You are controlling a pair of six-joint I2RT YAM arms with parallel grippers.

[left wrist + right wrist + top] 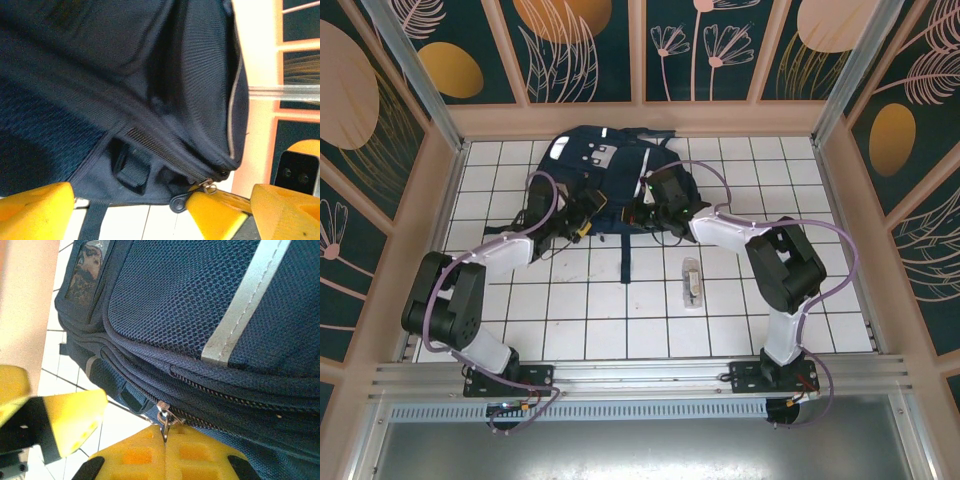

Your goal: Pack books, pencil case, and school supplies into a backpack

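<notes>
The navy backpack [605, 165] lies at the back of the tiled table, grey patch up. At its near edge my right gripper [642, 212] is shut on the metal zipper pull [164, 417], its yellow fingers [135, 455] pressed together around it. The backpack's mesh and white stripe [240, 305] rise just behind. My left gripper [585, 222] stands open close beside it at the same edge, and its fingers [35, 210] straddle the backpack's [125, 75] lower corner and the pull [209, 187]. The school supplies packet [692, 282] lies on the tiles nearer me. The books and the pencil case are out of view.
Wooden walls [440, 200] and metal posts enclose the table on three sides. A dark strap [625, 255] trails from the backpack toward me. Bare white tiles [620, 310] stretch between the backpack and the arm bases.
</notes>
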